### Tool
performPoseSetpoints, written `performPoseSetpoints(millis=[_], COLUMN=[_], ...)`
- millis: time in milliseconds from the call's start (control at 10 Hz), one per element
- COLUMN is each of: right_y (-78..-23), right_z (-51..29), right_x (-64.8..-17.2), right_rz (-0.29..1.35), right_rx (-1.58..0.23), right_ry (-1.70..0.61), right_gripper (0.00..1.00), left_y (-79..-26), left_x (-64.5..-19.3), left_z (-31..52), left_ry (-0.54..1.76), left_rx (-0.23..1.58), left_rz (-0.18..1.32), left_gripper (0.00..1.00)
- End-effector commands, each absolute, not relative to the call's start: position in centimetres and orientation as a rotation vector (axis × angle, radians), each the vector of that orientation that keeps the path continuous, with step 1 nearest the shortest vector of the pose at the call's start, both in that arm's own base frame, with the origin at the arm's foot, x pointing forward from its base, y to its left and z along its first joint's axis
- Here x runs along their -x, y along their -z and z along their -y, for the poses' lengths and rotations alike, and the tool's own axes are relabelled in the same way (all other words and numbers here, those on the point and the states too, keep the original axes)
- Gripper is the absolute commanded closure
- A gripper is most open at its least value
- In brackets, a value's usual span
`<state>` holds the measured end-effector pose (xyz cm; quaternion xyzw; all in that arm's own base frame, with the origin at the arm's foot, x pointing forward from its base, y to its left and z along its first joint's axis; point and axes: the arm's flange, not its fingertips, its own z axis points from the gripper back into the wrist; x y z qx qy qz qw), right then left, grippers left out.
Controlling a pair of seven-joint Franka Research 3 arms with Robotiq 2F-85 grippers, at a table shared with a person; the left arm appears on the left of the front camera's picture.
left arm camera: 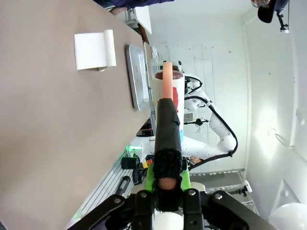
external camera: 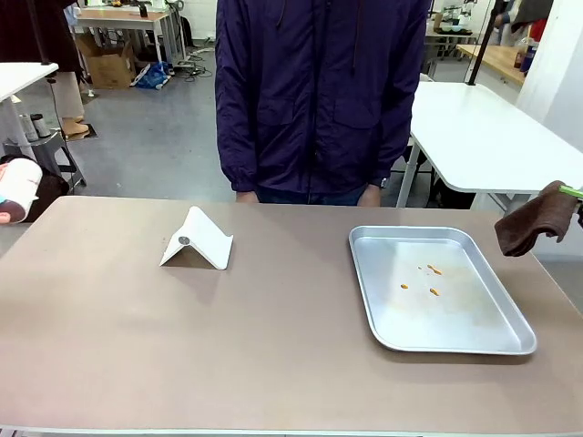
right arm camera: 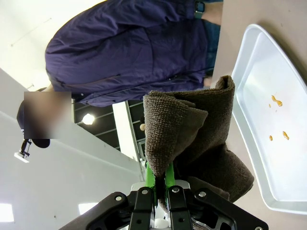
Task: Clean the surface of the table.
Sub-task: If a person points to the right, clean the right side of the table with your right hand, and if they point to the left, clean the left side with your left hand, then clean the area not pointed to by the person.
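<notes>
Beige worktop [external camera: 273, 364] is spanning the whole scene, carrying a white folded stand [external camera: 196, 241] left of centre and a speck-marked silver tray [external camera: 455, 319] at right, while the right claw [right arm camera: 160, 178] is pinching a brown cloth [right arm camera: 192, 139] and the left claw [left arm camera: 168, 181] is clamping a white bottle with a black and orange spray head.

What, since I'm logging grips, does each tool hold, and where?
Right tool: brown cloth, pinched at a bunched fold. Left tool: a white spray bottle, clamped at its head.
</notes>
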<state>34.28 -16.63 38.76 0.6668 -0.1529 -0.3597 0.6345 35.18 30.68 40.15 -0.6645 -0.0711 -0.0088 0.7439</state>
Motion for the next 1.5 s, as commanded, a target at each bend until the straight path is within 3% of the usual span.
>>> performPoseSetpoints(millis=[0, 1400], right_y=[-39.13, -39.13], right_z=[16.8, 16.8], right_x=[-34.0, -34.0], right_rz=[0.346, 0.346], right_rx=[-1.532, -1.532], right_ry=[0.803, 0.803], right_gripper=[0.95, 0.95], left_y=[-38.76, -38.92], left_x=[-34.37, -34.77], left_z=[-31.63, -30.84], left_ry=[0.045, 0.009], left_rx=[1.489, 1.465], left_rz=[0.13, 0.142], left_gripper=[0.78, 0.78])
